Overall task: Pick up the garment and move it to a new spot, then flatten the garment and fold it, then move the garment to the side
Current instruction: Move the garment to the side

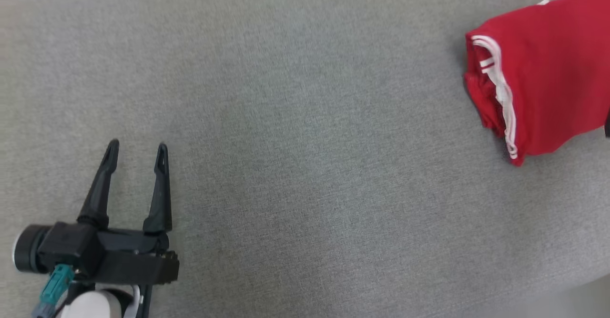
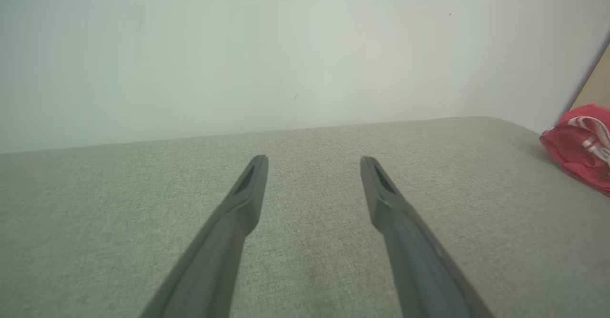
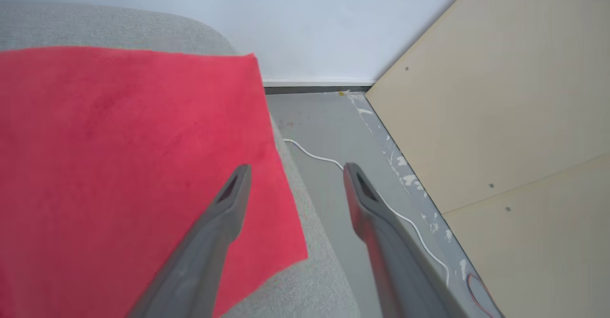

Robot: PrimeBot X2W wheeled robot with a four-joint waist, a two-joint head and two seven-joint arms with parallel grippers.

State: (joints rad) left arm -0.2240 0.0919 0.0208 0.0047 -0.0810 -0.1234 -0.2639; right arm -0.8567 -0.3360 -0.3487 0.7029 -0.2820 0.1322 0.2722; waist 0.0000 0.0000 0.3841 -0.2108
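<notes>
At the upper right of the head view, the red garment (image 1: pixel 543 70) lies folded on the grey cushion (image 1: pixel 286 117), its white-trimmed edge turned toward frame centre. The move to the side looks done or nearly so.

Toward the left of the right wrist view, the garment's near corner sits close to the cushion's rounded edge, with the floor (image 3: pixel 324 127) and a white cable (image 3: pixel 314 157) beyond. The right gripper (image 3: pixel 296 168) hangs there with fingers apart and nothing between them, one finger over the cloth; I cannot tell whether it touches.

The risk is a fingertip catching the top layer as the arm leaves. That could peel the fold open or drag the garment over the edge.

At lower left of the head view, the left gripper (image 1: pixel 137 146) is spread, empty and well apart from the garment.
</notes>
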